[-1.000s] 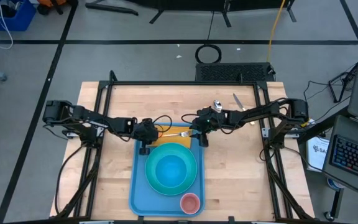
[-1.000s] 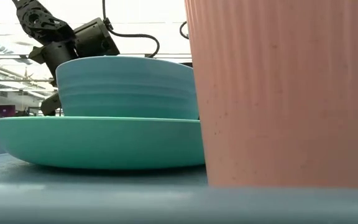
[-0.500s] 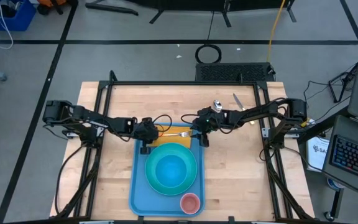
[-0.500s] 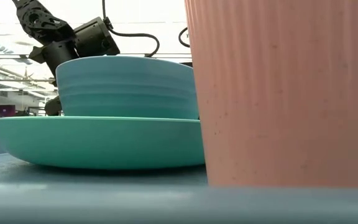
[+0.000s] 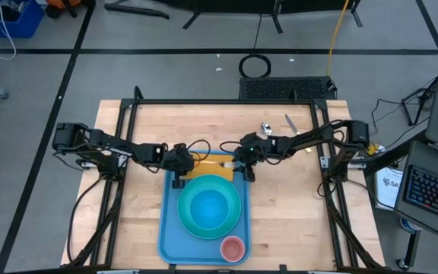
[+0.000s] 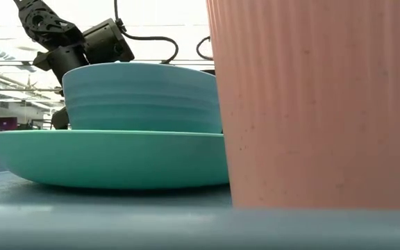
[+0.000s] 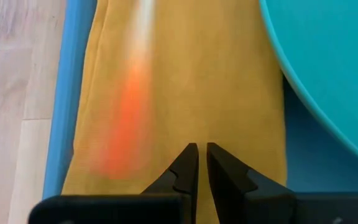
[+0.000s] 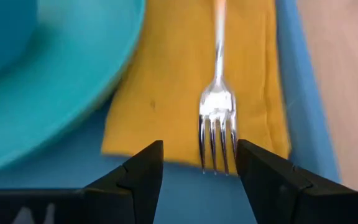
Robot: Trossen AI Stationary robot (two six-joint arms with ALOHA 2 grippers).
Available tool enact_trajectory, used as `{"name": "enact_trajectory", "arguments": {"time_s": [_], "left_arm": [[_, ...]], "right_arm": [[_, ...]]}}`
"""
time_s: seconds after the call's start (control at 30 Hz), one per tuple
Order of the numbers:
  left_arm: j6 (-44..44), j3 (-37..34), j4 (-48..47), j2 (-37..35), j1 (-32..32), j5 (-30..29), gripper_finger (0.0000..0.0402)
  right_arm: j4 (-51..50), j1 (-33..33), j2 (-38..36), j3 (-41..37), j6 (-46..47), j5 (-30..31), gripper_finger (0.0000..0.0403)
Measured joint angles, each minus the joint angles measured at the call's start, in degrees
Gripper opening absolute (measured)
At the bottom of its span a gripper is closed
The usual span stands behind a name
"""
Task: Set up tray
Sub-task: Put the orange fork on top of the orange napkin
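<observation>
Tray sits mid-bench, long axis running near-far, w/ turquoise plate and bowl stacked in its middle and pink cup at the near right corner. Yellow napkin lies across the far end, fork on top of it. Right hand hovers just over the fork's tines, fingers wide apart, nothing held; tines point toward it, handle runs away along the napkin. Left hand is over the napkin's left part, fingers nearly closed, empty. Judging by this, fork placement looks done or nearly so, and right arm is nearer the spoon and knife lying on the bench far right of the tray.
</observation>
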Motion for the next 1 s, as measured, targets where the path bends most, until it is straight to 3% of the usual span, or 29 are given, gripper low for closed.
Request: {"name": "enact_trajectory", "arguments": {"time_s": [0.6,1.0], "left_arm": [[-0.63,0.00,-0.05,0.00,0.00,0.04,0.0037],[-0.71,0.00,-0.03,0.00,0.00,0.07,0.0037]], "right_arm": [[1.65,0.02,0.48,-0.01,-0.06,0.38,0.0192],[1.56,0.09,0.48,-0.03,-1.46,6.12,0.0192]]}}
